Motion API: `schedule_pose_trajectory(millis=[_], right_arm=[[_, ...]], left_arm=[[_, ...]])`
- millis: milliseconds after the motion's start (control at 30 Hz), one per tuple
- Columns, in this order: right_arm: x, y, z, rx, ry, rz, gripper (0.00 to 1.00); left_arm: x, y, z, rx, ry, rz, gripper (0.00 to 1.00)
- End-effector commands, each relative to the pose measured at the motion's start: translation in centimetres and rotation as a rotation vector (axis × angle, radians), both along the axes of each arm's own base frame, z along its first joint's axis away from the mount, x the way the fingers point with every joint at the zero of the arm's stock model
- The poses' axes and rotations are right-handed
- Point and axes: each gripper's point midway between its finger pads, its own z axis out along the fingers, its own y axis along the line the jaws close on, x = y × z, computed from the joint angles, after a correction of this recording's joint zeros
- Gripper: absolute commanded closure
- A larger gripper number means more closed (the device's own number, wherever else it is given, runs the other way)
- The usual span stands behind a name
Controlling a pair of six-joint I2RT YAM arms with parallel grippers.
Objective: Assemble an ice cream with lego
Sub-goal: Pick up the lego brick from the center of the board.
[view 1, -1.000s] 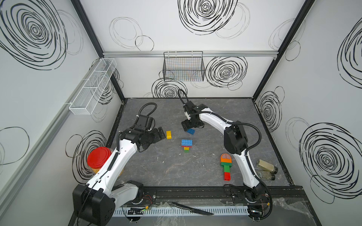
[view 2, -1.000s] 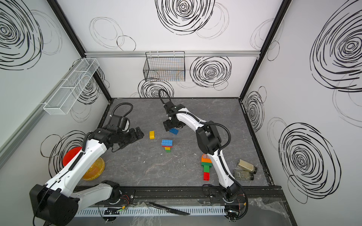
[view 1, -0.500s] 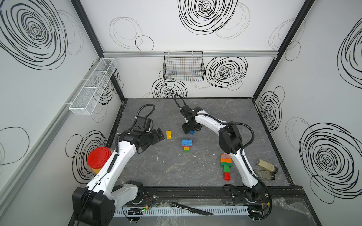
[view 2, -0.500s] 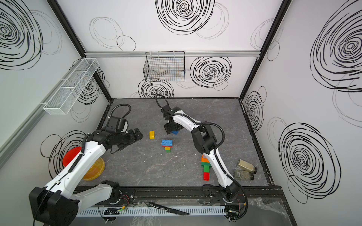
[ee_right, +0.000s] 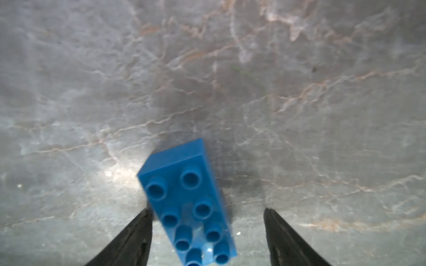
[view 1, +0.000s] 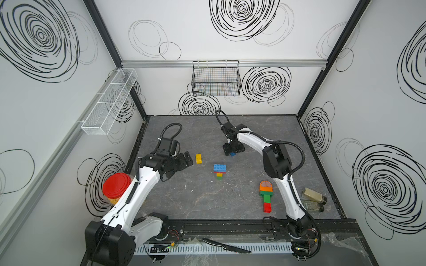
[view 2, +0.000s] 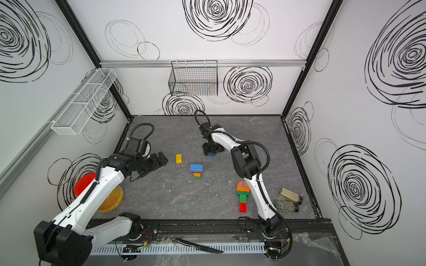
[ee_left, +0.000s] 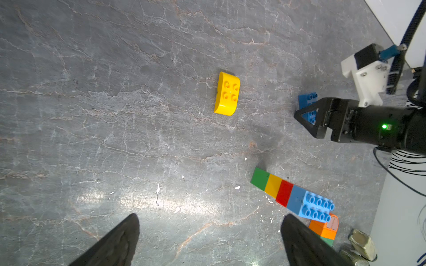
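Note:
A blue oblong lego brick [ee_right: 184, 200] lies studs-up on the grey floor, between the fingers of my right gripper [ee_right: 207, 209]. The jaws are open: one finger sits close against the brick, the other stands well apart. In both top views that gripper [view 1: 232, 150] [view 2: 212, 150] points down over the brick [view 1: 232, 154]. My left gripper [ee_left: 210, 216] [view 1: 187, 159] is open and empty, near a yellow rounded piece [ee_left: 227, 93] [view 1: 198, 158]. A stack of green, yellow, red and blue bricks [view 1: 219, 169] [ee_left: 292, 195] stands mid-floor.
An orange-domed, green and red lego ice cream [view 1: 266, 195] lies by the right arm. Two bottles [view 1: 314, 195] lie at the right edge. A red-lidded jar [view 1: 116, 187] stands at the left wall. A wire basket [view 1: 216, 78] hangs on the back wall.
The right gripper has shifted over the blue brick, come down around it, and its jaws have narrowed. The left arm has drawn back slightly from the yellow piece.

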Motion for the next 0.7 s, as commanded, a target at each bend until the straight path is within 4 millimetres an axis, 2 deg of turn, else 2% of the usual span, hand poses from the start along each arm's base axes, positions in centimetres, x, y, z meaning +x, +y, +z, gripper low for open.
schedule_pose_trajectory(millis=[0, 167, 667], right_arm=[[0.6, 1.3, 2.0, 0.041, -0.034, 0.031, 0.23], [1.2, 1.7, 2.4, 0.045, -0.046, 0.050, 0.28], [1.2, 0.8, 0.9, 0.011, 0.001, 0.072, 0.37]], left_arm=[[0.1, 0.2, 0.1, -0.006, -0.015, 0.013, 0.01], [-0.1, 0.2, 0.2, -0.006, -0.016, 0.014, 0.01], [-0.4, 0.3, -0.1, -0.007, -0.009, 0.014, 0.01]])
